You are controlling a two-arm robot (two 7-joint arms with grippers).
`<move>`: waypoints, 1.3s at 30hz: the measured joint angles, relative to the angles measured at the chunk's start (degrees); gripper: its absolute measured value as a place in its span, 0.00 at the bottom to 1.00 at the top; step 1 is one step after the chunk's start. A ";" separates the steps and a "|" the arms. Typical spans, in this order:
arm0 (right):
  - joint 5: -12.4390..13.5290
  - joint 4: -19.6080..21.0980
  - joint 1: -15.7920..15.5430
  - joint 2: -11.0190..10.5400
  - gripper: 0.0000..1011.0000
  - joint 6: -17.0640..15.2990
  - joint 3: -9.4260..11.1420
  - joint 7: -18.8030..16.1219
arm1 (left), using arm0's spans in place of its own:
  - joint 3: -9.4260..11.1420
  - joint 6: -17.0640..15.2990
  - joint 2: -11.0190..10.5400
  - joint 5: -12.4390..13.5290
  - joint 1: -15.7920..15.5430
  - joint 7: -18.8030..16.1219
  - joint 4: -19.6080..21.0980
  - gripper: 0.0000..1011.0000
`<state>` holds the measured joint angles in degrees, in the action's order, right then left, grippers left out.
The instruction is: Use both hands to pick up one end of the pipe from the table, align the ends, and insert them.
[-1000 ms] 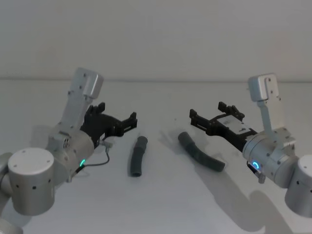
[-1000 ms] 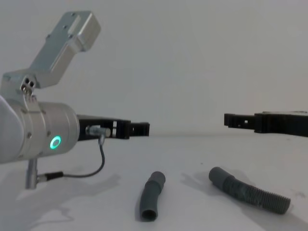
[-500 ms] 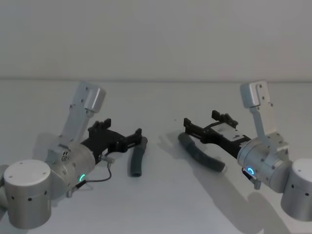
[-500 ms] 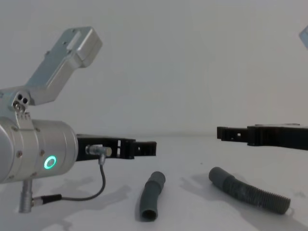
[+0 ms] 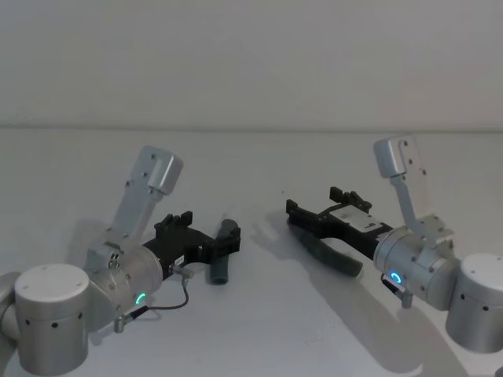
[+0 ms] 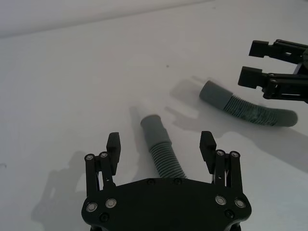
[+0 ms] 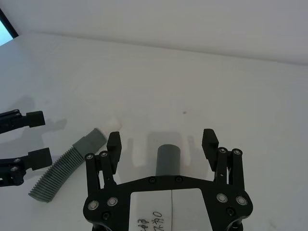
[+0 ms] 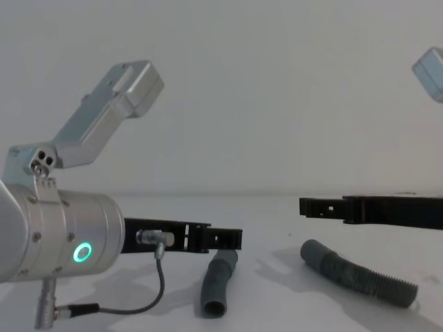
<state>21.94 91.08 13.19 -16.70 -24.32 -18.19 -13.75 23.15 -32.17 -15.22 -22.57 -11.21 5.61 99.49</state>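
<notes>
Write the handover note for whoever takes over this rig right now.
Left claw: open, low over the short curved dark grey ribbed plastic hose piece, not gripping it.
Right claw: open, above the smooth cuff end of the longer dark grey ribbed hose piece, clear of it.
Both pieces lie apart on the plain white table.
Done: each claw is lined up over its piece.
Left: close on each piece, lift, align the ends, insert.
</notes>
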 joint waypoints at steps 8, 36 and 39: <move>0.58 -1.07 0.69 -0.20 0.99 -0.67 -0.51 -0.69 | -0.20 -2.11 1.00 0.89 0.07 -2.02 -0.60 0.99; 1.91 -1.26 0.77 -2.71 0.99 -4.86 -2.19 -1.23 | 2.27 -3.30 0.93 1.00 -4.05 5.28 -6.35 0.99; 1.96 -1.06 0.67 -3.11 0.99 -5.00 -2.44 -1.30 | 2.40 -3.29 0.92 1.13 -4.23 5.58 -6.62 0.99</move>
<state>23.89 90.02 13.86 -19.81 -29.31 -20.63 -15.05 25.55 -35.46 -14.30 -21.43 -15.44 11.19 92.87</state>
